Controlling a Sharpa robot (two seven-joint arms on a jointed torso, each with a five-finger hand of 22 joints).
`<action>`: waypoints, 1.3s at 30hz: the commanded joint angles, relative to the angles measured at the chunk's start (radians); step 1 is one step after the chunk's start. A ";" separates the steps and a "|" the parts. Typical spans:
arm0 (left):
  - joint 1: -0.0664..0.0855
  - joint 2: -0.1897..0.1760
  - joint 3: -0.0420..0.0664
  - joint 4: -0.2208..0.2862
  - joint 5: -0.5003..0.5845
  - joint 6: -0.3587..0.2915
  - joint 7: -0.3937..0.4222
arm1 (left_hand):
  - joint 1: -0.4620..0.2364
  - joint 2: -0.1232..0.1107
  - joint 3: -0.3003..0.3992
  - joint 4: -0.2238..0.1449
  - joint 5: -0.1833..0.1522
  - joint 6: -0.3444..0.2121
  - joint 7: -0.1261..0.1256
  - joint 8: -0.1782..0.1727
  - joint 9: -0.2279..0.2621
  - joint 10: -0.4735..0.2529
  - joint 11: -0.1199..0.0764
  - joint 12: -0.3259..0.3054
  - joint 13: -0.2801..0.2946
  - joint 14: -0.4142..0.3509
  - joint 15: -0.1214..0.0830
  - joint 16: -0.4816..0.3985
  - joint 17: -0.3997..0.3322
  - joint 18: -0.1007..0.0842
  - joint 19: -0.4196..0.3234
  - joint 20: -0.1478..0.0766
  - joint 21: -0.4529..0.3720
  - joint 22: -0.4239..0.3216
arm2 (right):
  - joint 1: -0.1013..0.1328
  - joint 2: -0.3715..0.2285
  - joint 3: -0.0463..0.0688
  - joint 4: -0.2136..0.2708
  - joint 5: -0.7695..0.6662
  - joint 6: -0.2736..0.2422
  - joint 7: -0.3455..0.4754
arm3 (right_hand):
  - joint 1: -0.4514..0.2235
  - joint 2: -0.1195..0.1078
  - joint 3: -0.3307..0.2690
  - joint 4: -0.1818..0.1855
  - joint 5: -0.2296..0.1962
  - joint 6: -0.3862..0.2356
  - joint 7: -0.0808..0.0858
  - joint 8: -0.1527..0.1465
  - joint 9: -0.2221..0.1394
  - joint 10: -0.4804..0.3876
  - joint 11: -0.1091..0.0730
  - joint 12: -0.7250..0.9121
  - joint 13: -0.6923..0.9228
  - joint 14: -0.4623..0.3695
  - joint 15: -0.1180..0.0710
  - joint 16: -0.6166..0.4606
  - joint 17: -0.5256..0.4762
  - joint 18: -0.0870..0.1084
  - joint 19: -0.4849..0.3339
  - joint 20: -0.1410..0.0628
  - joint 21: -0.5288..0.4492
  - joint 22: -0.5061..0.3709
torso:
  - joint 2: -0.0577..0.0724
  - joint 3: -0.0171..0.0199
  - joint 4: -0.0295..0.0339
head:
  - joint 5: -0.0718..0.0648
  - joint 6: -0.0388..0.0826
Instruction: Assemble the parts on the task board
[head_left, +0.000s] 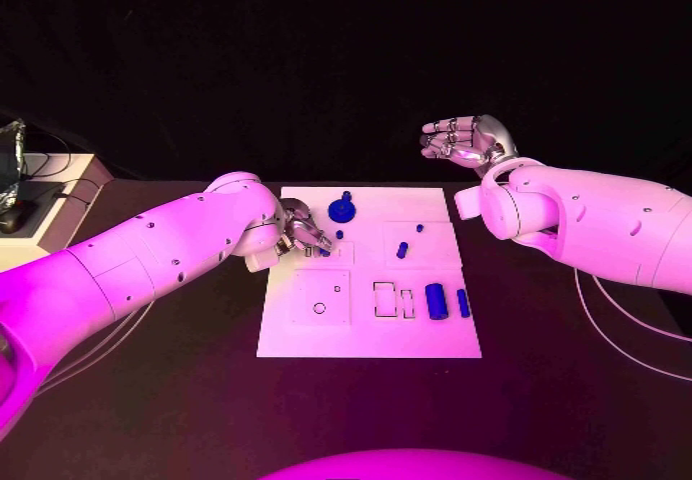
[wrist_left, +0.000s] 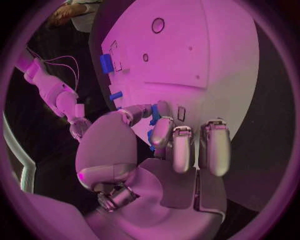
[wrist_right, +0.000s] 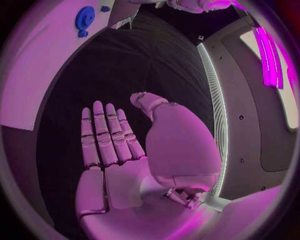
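Note:
The white task board (head_left: 368, 325) lies in the middle of the black table. My left hand (head_left: 299, 230) is low over the board's left far part and pinches a small blue part (wrist_left: 154, 114) between thumb and a finger; the other fingers (wrist_left: 214, 145) lie close to the board (wrist_left: 206, 50). A blue gear (head_left: 342, 210) stands near the far edge, with a small blue peg (head_left: 346, 194) beyond it. Two blue cylinders (head_left: 436, 300) lie at the right by the outlined slots. My right hand (head_left: 464, 140) is raised beyond the far right corner, its fingers (wrist_right: 103, 135) stretched out around nothing.
Two more small blue pieces (head_left: 402, 250) sit right of centre on the board. A pale box (head_left: 58, 190) with clutter stands at the table's far left. Thin cables (head_left: 613, 320) trail across the table on the right. The gear (wrist_right: 84, 17) also appears in the right wrist view.

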 joint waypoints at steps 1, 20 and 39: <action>-0.005 0.004 -0.004 -0.008 0.008 0.052 -0.011 | 0.041 0.032 0.135 -0.129 0.007 0.005 -0.003 0.007 0.002 0.000 0.004 -0.001 0.001 0.104 0.004 0.003 0.263 -0.011 0.001 -0.003 -0.003 0.094 | -0.001 0.001 0.000 0.000 -0.010 0.018 0.009 | -0.011 0.004 -0.002 -0.004 0.003 -0.005 0.054 -0.006 -0.001 -0.003 0.005 -0.004 -0.001 -0.002 0.005 -0.007 -0.001 -0.003 -0.009 -0.001 -0.006 -0.002 | 0.000 -0.0003 -0.0008 | 0.000 -0.001; 0.006 0.011 -0.002 -0.030 0.002 0.122 -0.018 | 0.042 0.030 0.141 -0.136 0.016 0.005 -0.002 0.007 0.003 0.001 0.004 0.000 0.003 0.104 0.004 0.003 0.263 -0.011 0.000 -0.002 -0.003 0.094 | -0.001 -0.001 0.000 0.002 -0.010 0.017 0.010 | -0.011 0.004 -0.002 -0.004 0.003 -0.005 0.054 -0.006 -0.001 -0.003 0.005 -0.004 -0.001 -0.002 0.005 -0.007 -0.001 -0.003 -0.009 -0.001 -0.006 -0.002 | 0.001 -0.0008 -0.0001 | -0.002 -0.002; 0.022 0.028 -0.001 -0.055 -0.001 0.135 -0.019 | 0.041 0.032 0.144 -0.138 0.021 0.006 -0.002 0.008 0.004 0.001 0.005 -0.001 0.003 0.104 0.004 0.003 0.263 -0.011 0.000 -0.002 -0.003 0.094 | -0.001 0.003 0.000 -0.002 -0.010 0.018 0.012 | -0.013 0.004 -0.004 -0.004 0.003 -0.005 0.054 -0.007 -0.002 -0.003 0.006 -0.004 -0.001 -0.003 0.006 -0.009 -0.004 -0.004 -0.010 -0.001 -0.006 -0.005 | 0.000 0.0002 0.0002 | -0.002 0.000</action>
